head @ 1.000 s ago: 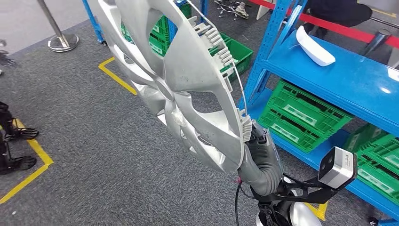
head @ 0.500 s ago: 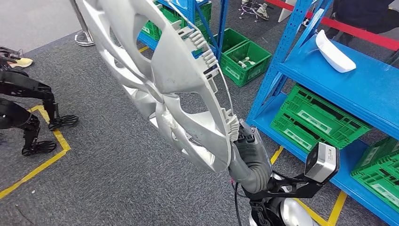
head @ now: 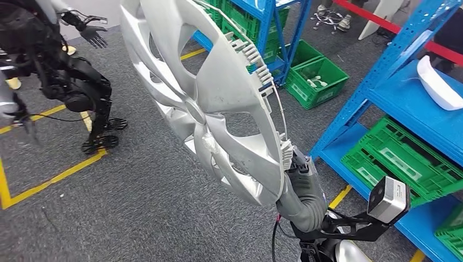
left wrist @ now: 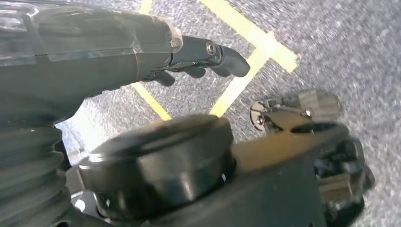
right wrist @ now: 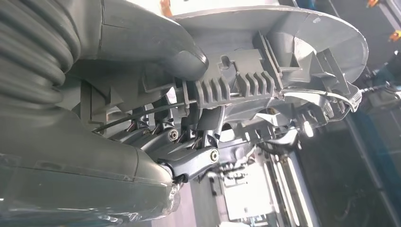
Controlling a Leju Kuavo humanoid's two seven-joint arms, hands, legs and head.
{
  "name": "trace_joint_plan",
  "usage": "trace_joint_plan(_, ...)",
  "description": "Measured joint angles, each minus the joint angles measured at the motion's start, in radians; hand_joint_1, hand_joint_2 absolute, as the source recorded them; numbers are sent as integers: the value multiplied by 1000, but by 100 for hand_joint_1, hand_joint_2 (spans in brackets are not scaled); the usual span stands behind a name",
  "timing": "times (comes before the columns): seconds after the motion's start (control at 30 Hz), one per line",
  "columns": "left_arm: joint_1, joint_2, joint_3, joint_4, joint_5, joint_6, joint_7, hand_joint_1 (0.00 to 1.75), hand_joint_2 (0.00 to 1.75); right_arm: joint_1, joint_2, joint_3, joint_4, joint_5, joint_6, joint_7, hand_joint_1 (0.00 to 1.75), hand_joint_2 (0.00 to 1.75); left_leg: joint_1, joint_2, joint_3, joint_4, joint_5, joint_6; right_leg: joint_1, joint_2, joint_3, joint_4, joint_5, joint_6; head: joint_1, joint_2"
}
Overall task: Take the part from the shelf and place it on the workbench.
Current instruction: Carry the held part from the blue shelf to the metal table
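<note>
Carrying the wheel cover (head: 213, 103) to the workbench is the step in hand; no bench in sight yet. Cover rides high and tilted in front of the head camera, off the blue shelf (head: 415, 93). Right hand (head: 299, 170) grips it at the lower rim: thumb (right wrist: 156, 47) on one face, fingers (right wrist: 189, 161) hooked behind the clip ribs. Advice: keep that grip firm, swing slowly, watch the shelf posts. Left hand (left wrist: 198, 52) hangs over the floor, fingers nearly straight, holding nothing.
</note>
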Motion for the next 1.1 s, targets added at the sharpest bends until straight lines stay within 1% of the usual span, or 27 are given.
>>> trace_joint_plan(0.03,0,-1,0,0,0,0,0,0,175,0,-1,0,0,0,0,0,175,175,-4,-11,2,0,1,1,6,7,22,-55,41,-12,3,0)
trace_joint_plan(0.1,-1,-5,0,0,0,0,0,0,175,0,-4,-1,-2,0,0,0,175,175,-6,-32,7,-3,3,2,18,36,77,-184,113,-40,3,0)
trace_joint_plan(0.13,-1,-7,0,0,0,1,0,0,175,0,-5,-1,-4,1,0,0,175,175,-4,-41,5,-4,6,0,24,47,93,-223,130,-49,2,0)
trace_joint_plan(0.17,-2,-11,0,0,0,1,0,0,175,0,-6,-2,-6,1,0,0,175,175,0,-49,3,-6,9,-3,27,54,100,-242,136,-56,2,0)
trace_joint_plan(0.23,-1,-15,0,0,-1,1,0,0,175,-1,-9,-2,-10,1,0,0,175,175,5,-64,-2,-13,17,-14,31,43,109,-271,145,-64,9,0)
trace_joint_plan(0.27,0,-16,0,0,-1,1,0,0,175,-2,-10,-3,-11,1,0,0,175,175,3,-55,-5,-13,17,-17,29,34,120,-296,151,-64,12,0)
trace_joint_plan(0.3,0,-16,0,0,-1,1,0,0,175,-2,-10,-3,-13,1,0,0,175,175,0,-36,-12,-2,6,-22,26,24,133,-324,159,-63,11,0)
trace_joint_plan(0.37,-1,-15,0,0,-2,1,0,0,175,-2,-12,-4,-16,1,1,-1,175,175,0,10,-50,75,-44,-33,19,4,146,-357,171,-54,3,0)
trace_joint_plan(0.4,-2,-14,0,0,-2,1,0,0,175,-1,-12,-5,-17,1,1,-2,175,175,4,19,-78,133,-73,-41,17,-6,146,-359,171,-53,-2,0)
trace_joint_plan(0.43,-2,-14,0,0,-2,1,0,0,175,1,-13,-6,-17,0,1,-2,175,175,9,20,-101,183,-91,-49,14,-17,144,-355,169,-49,-6,0)
trace_joint_plan(0.47,-2,-13,0,0,-2,1,0,0,175,3,-13,-7,-16,0,1,-2,175,175,15,21,-111,207,-91,-57,11,-28,142,-349,166,-44,-9,0)
trace_joint_plan(0.5,-2,-13,0,0,-2,1,-1,0,175,5,-14,-8,-16,0,1,-2,175,175,20,25,-103,196,-74,-65,6,-37,141,-342,161,-37,-13,0)
trace_joint_plan(0.53,-2,-12,0,0,-2,1,0,0,175,6,-14,-9,-16,0,1,-2,175,175,25,34,-75,148,-43,-72,1,-46,139,-332,154,-30,-16,0)
trace_joint_plan(0.57,-2,-12,0,0,-3,1,0,0,175,7,-14,-9,-16,0,1,-2,175,175,28,53,-41,88,-20,-79,-2,-53,137,-319,146,-21,-21,0)
trace_joint_plan(0.6,-2,-13,0,0,-3,1,0,0,175,6,-14,-9,-16,0,1,-2,175,175,29,75,-14,38,-4,-79,-3,-59,134,-305,137,-11,-27,0)
trace_joint_plan(0.63,-1,-13,0,0,-3,1,0,0,175,6,-15,-9,-16,0,1,-2,175,175,28,92,3,7,1,-72,-3,-62,130,-293,129,-3,-32,0)
trace_joint_plan(0.67,-1,-13,0,0,-3,1,0,0,175,6,-15,-10,-17,0,1,-2,175,175,25,102,5,-1,-4,-59,-2,-65,128,-285,124,4,-33,0)
trace_joint_plan(0.73,0,-14,0,0,-3,1,0,0,175,6,-16,-11,-17,0,1,-2,175,175,21,92,-4,3,-2,-33,-4,-72,125,-281,122,12,-30,0)
trace_joint_plan(0.8,0,-14,0,1,-3,2,0,0,175,7,-16,-13,-17,0,1,-2,175,175,22,75,-8,1,4,-19,-7,-56,118,-263,102,20,-26,0)
trace_joint_plan(0.83,-1,-14,0,1,-3,2,0,0,175,8,-17,-15,-17,0,1,-2,175,175,22,66,-10,0,7,-13,-9,-40,104,-228,74,23,-21,0)
trace_joint_plan(0.9,-3,-14,0,1,-3,2,0,0,175,10,-18,-18,-17,1,1,-2,175,175,18,45,-16,0,12,-6,-9,-11,53,-101,0,24,-8,0)
trace_joint_plan(0.93,-3,-14,0,1,-3,2,0,0,175,12,-18,-18,-17,1,1,-2,175,175,15,33,-19,1,14,-3,-8,-6,26,-36,-28,22,-3,0)
trace_joint_plan(0.97,-3,-14,0,1,-3,2,0,0,175,13,-18,-18,-17,0,1,-2,175,175,12,21,-21,1,16,0,-6,-4,10,4,-37,17,1,0)
trace_joint_plan(1.0,-2,-14,0,1,-3,2,0,0,175,14,-18,-18,-17,0,1,-2,175,175,9,8,-22,1,17,2,-4,-1,11,4,-24,10,4,0)
trace_joint_plan(1.03,-2,-14,0,1,-3,2,0,0,175,14,-18,-18,-17,0,1,-2,175,175,7,-5,-22,1,19,3,-1,4,29,-36,7,1,6,0)
trace_joint_plan(1.07,-3,-15,0,1,-3,2,0,0,175,14,-19,-18,-17,0,1,-2,175,175,5,-18,-20,1,21,3,4,16,60,-104,50,-10,7,0)
trace_joint_plan(1.1,-3,-16,0,1,-3,2,0,0,175,13,-19,-18,-17,0,1,-2,175,175,5,-29,-20,0,23,2,8,37,91,-171,82,-21,7,0)
